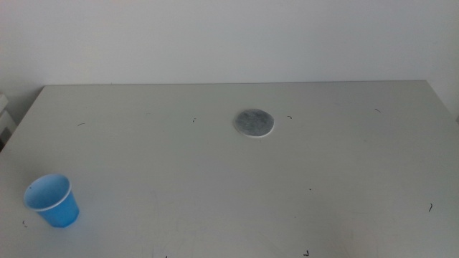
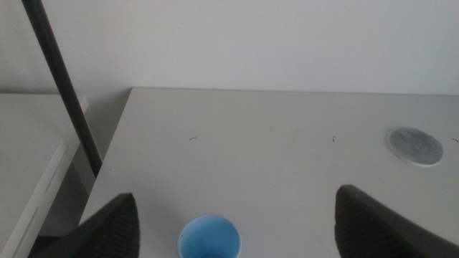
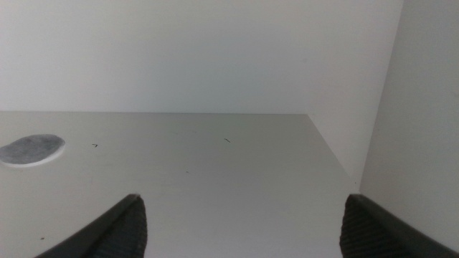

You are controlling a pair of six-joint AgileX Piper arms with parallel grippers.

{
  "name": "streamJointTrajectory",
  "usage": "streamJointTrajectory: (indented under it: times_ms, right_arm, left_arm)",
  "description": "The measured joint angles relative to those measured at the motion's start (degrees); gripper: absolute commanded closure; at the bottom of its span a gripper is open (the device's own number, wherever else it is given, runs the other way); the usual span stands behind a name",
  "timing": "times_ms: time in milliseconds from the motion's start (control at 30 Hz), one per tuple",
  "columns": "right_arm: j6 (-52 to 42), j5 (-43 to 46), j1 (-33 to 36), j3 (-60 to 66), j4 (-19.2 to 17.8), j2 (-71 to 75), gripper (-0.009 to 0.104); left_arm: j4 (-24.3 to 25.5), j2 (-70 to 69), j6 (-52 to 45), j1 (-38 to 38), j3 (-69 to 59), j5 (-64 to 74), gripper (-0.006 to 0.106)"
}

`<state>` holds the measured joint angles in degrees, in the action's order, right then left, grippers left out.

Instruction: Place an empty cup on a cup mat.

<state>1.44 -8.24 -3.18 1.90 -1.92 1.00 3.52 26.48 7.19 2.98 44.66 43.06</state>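
Blue plastic cup [image 1: 51, 200]: we saw it upright on the table's near left part, mouth up, pale blue inside and holding nothing.
Cup mat [image 1: 254, 122]: flat on the table toward the far side, near the middle — mottled grey top, thin white edge.
Cup and mat: well apart; we found nothing between them but bare tabletop.
Table [image 1: 229, 186]: light grey, with a few small dark marks scattered over it.
Left gripper [image 2: 237, 218]: out of the middle view; in its wrist view we saw its 2 dark jaws spread wide, grasping nothing.
Cup from the left wrist: its rim [image 2: 209, 239] showed between the 2 jaws, touching neither; only the top of the cup was in that picture.
Mat from the left wrist: it [image 2: 414, 145] lay far off across the table.
Right gripper [image 3: 240, 222]: also out of the middle view — jaws parted wide and holding nothing, over bare table.
Mat from the right wrist: we saw it [image 3: 30, 150] only partly, at the picture's edge.
Wall [image 1: 229, 39]: plain white, behind the table.
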Motion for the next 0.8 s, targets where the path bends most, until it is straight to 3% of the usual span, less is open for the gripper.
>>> streamJointTrajectory:
  times_ms: [500,800]
  right_arm:
    - [0.0,0.0,0.0,0.0,0.0,0.0,0.001]
    - [0.0,0.0,0.0,0.0,0.0,0.0,0.001]
  left_arm:
    - [0.0,25.7,0.0,0.0,33.1,24.3,-0.005]
    - [2.0,34.6,0.0,0.0,35.9,29.4,-0.005]
